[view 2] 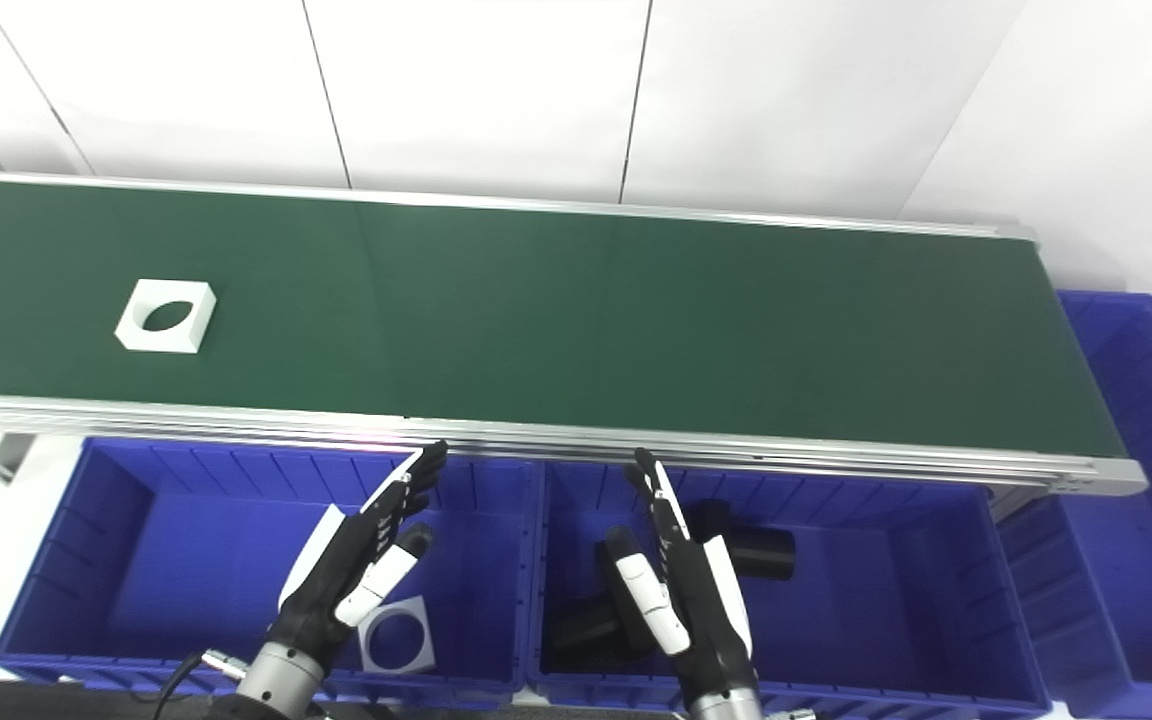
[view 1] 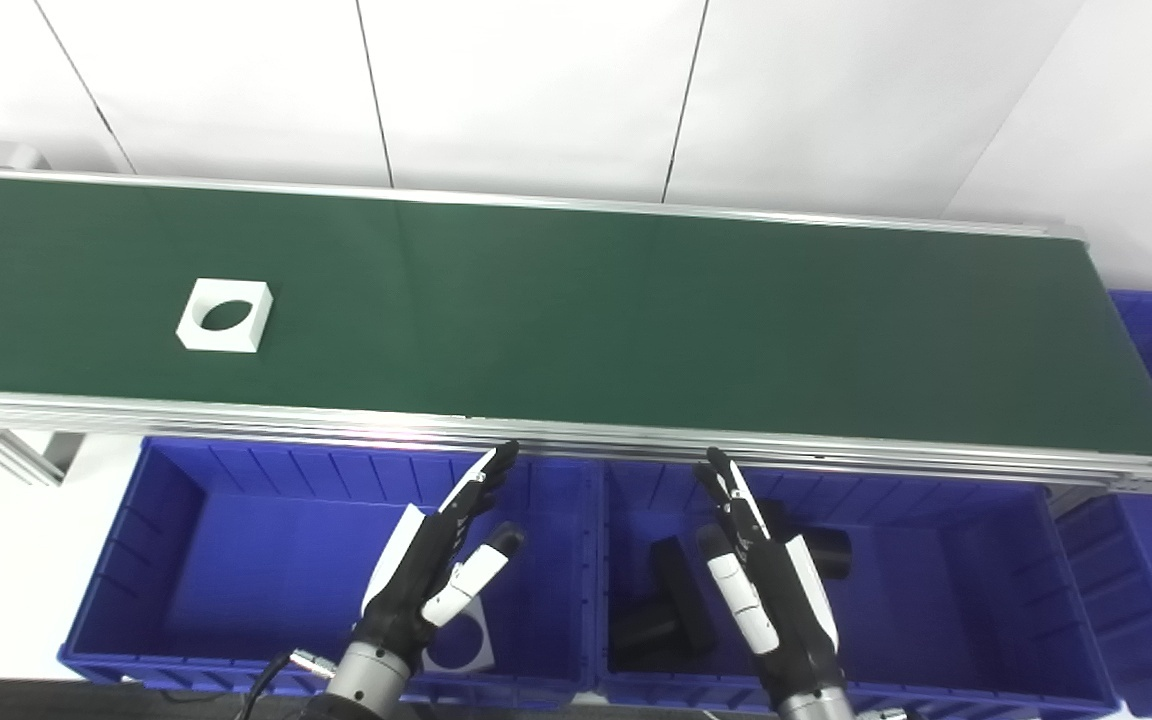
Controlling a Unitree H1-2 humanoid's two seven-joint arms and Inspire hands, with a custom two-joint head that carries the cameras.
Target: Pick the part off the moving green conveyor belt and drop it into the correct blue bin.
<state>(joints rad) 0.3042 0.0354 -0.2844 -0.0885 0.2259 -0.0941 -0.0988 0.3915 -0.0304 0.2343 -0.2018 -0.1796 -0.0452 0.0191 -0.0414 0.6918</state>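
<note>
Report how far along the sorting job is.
Done: a white part lies in the left bin; black parts in the middle bin. In hand: nothing; left hand and right hand are open. Left: the white square part on the belt awaits picking.

Bright, even overhead light, sharp focus, faint glare on the conveyor rail, slight wide-angle bowing.

Long green belt, silver rails. Carrying one white square part with round hole, far left.
</note>
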